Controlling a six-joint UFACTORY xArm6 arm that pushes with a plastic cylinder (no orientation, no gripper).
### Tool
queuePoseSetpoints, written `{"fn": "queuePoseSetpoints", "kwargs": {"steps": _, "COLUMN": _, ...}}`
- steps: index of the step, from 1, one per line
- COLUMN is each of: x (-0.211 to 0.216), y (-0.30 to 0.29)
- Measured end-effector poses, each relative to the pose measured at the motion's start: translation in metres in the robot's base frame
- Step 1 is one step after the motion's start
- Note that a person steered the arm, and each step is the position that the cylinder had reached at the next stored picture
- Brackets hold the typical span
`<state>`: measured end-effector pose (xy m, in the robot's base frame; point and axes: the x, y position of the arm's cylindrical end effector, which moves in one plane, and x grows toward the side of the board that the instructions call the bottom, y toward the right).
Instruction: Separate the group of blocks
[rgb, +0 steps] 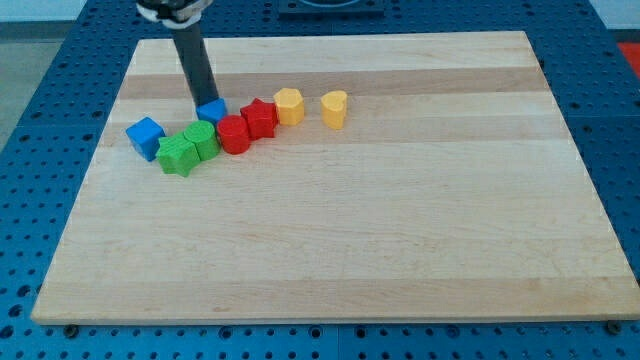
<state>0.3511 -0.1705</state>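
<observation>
Several blocks lie in a loose row at the board's upper left. A blue cube (146, 136) sits furthest left, a little apart. A green star (179, 155) touches a green cylinder (203, 139). A red round block (234, 134) touches a red star (259, 118). A yellow hexagonal block (289, 105) is beside the red star. A yellow heart-like block (334, 109) stands apart to the right. A small blue block (213, 110) sits above the green cylinder. My tip (203, 104) rests against the blue block's left top edge.
The wooden board (400, 220) lies on a blue perforated table (40, 100). The rod (190, 55) comes down from the view's top left.
</observation>
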Motion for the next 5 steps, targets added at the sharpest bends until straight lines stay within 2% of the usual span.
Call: {"fn": "queuePoseSetpoints", "kwargs": {"steps": 5, "x": 0.106, "y": -0.003}}
